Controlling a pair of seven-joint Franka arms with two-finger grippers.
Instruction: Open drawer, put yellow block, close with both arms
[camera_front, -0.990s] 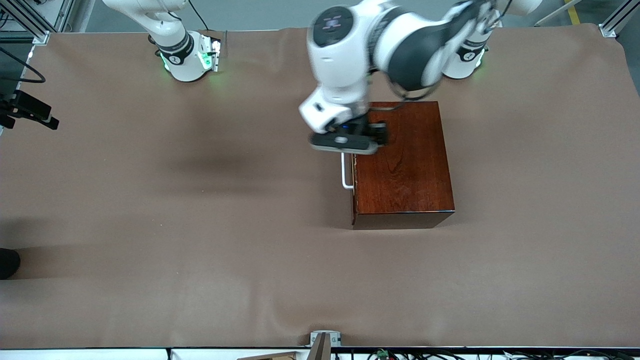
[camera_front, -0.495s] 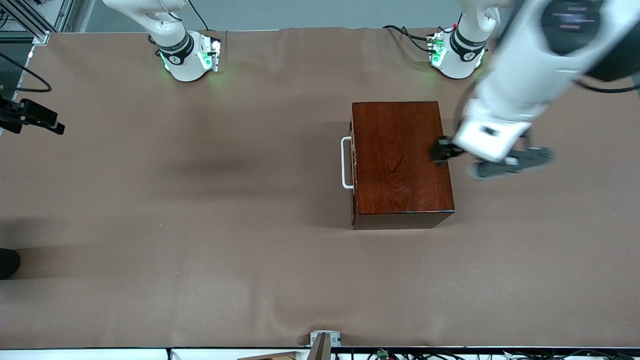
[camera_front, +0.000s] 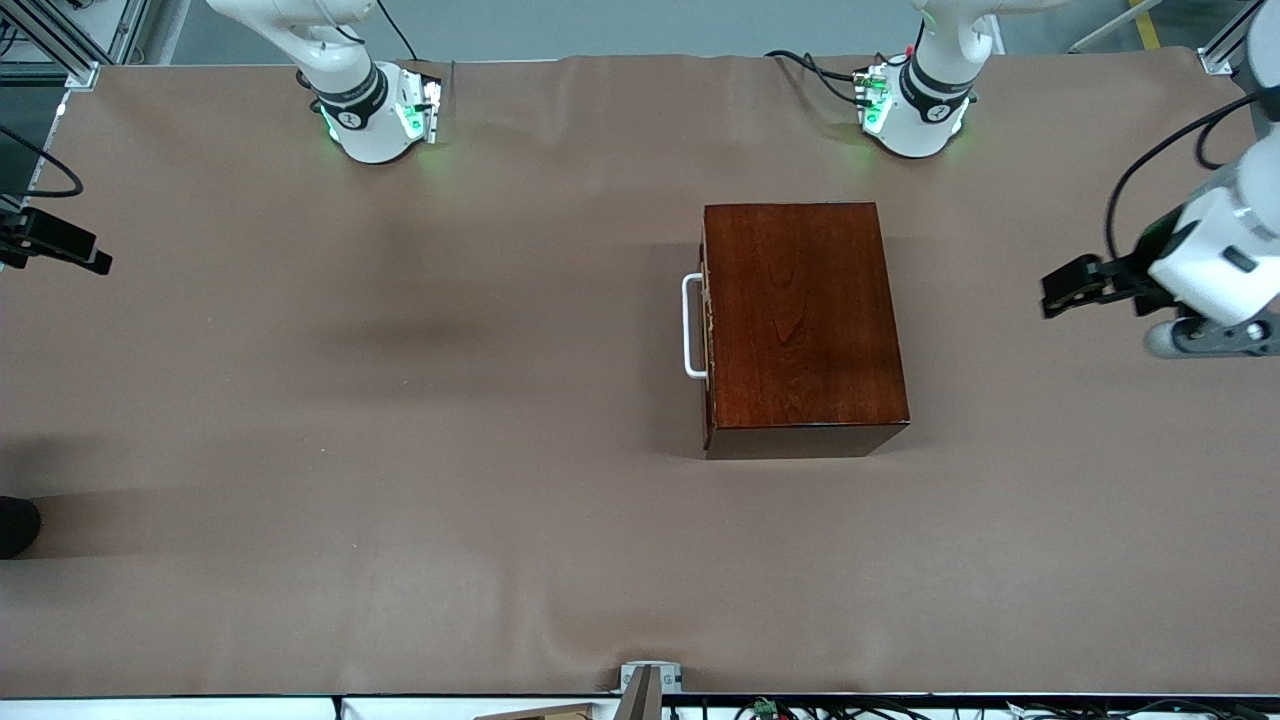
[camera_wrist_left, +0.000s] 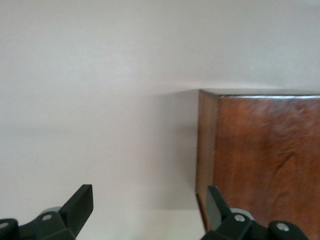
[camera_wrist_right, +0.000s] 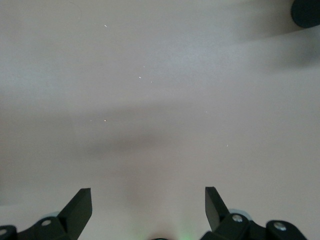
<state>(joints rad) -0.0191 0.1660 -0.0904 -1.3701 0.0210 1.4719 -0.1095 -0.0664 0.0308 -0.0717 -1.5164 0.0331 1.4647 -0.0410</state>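
- Noting the layout: the reddish-brown wooden box (camera_front: 800, 310) sits on the table (camera_front: 400, 450), between its middle and the edge at the left arm's end. The drawer (camera_front: 707, 335) is fully shut, and its white bar handle (camera_front: 692, 327) faces the right arm's end.
- The yellow block is not in view in any picture. I cannot tell whether it is inside the box or off the table.
- The left gripper (camera_wrist_left: 150, 200) hangs over bare table near the edge at the left arm's end, fingers spread wide and holding nothing. Its wrist view shows one corner of the box.
- The right gripper (camera_wrist_right: 148, 200) hangs over the table edge at the right arm's end, fingers spread wide and empty, with only bare cloth below it.
- Judgement: neither arm is engaged. With the drawer shut and no block seen, this reads as either the very start or the finished state.
- If opening is the step:
  - Bring one gripper down to the handle with the fingers straddling the bar at mid-length.
  - Close squarely, then pull straight along the drawer's run toward the right arm's end.
  - Brace the box's top with the other arm, since the box looks free to slide on the cloth.
- Risks: an off-centre grip may twist the drawer and jam it, and the cloth may wrinkle under the box.
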